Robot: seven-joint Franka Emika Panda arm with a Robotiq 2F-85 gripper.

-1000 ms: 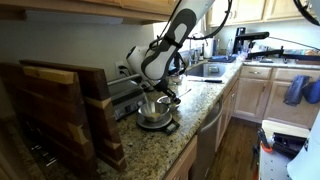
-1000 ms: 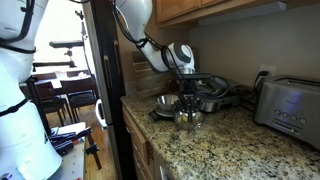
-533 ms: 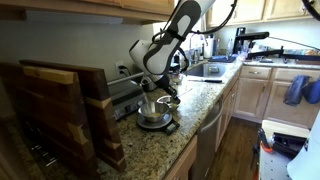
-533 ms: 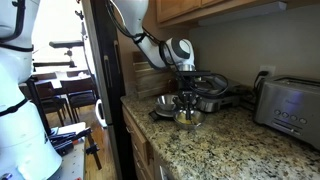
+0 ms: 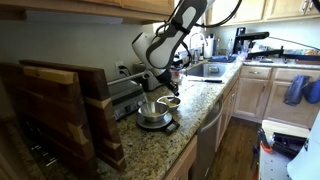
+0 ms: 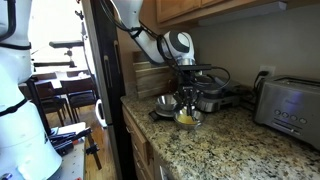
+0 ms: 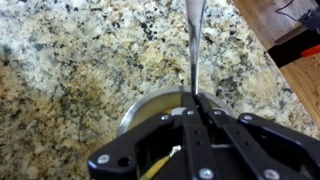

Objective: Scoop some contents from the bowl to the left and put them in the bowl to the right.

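The larger steel bowl (image 5: 150, 113) stands on a steel-and-black base and also shows in an exterior view (image 6: 165, 103). The smaller steel bowl (image 5: 171, 101) stands beside it and holds yellowish contents (image 6: 187, 118). My gripper (image 5: 165, 88) hangs just above the smaller bowl, as an exterior view (image 6: 187, 96) also shows. In the wrist view my gripper (image 7: 195, 112) is shut on a thin steel spoon handle (image 7: 193, 40). The smaller bowl's rim (image 7: 140, 105) shows under the jaws. The spoon's scoop is hidden.
Wooden cutting boards (image 5: 60, 110) stand at one end of the granite counter (image 7: 70, 70). A toaster (image 6: 290, 108) and a steel appliance (image 6: 215, 92) sit near the wall. The counter's front edge (image 5: 205, 120) runs beside the bowls.
My gripper has risen a little above the smaller bowl with the spoon in it. The yellowish contents in that bowl now show more plainly.
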